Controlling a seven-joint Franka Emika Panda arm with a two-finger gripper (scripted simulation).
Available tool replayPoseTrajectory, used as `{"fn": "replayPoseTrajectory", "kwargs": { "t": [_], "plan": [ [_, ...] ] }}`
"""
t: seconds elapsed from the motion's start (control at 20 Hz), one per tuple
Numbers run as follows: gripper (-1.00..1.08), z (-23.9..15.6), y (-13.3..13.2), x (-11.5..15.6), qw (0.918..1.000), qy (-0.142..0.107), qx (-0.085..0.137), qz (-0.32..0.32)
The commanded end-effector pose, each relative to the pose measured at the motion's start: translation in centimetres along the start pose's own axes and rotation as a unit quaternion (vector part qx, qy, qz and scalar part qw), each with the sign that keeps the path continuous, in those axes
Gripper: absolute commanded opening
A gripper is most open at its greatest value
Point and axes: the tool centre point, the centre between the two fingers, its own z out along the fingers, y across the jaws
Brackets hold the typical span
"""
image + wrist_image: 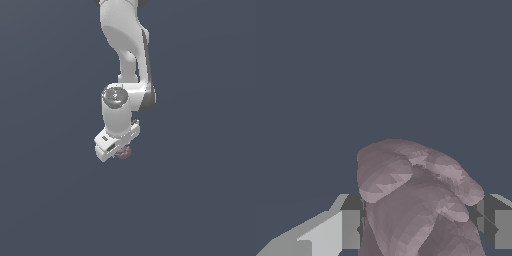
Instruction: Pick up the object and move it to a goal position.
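Observation:
The object (411,200) is a lumpy, mottled pinkish-brown thing that fills the space between my two fingers in the wrist view. My gripper (419,227) is shut on it, with a grey pad (351,229) against one side and the other pad (491,222) against the opposite side. In the exterior view the object (124,152) peeks out as a small pink lump under the white gripper (120,149). Most of it is hidden there by the hand, which points downward and is tilted.
A plain dark blue-grey surface (200,200) fills the background in both views. The white arm (125,45) reaches down from the top middle of the exterior view. Nothing else shows.

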Motion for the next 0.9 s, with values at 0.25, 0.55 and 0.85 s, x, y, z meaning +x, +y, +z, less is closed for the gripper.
{"fn": "replayPoseTrajectory", "kwargs": {
  "t": [0.25, 0.55, 0.85],
  "plan": [
    [-1.00, -3.3, 3.0, 1.8, 1.0000, 0.000, 0.000, 0.000],
    [-1.00, -4.5, 4.2, 2.5, 1.0000, 0.000, 0.000, 0.000],
    [-1.00, -4.9, 4.6, 2.8, 1.0000, 0.000, 0.000, 0.000]
  ]
}}
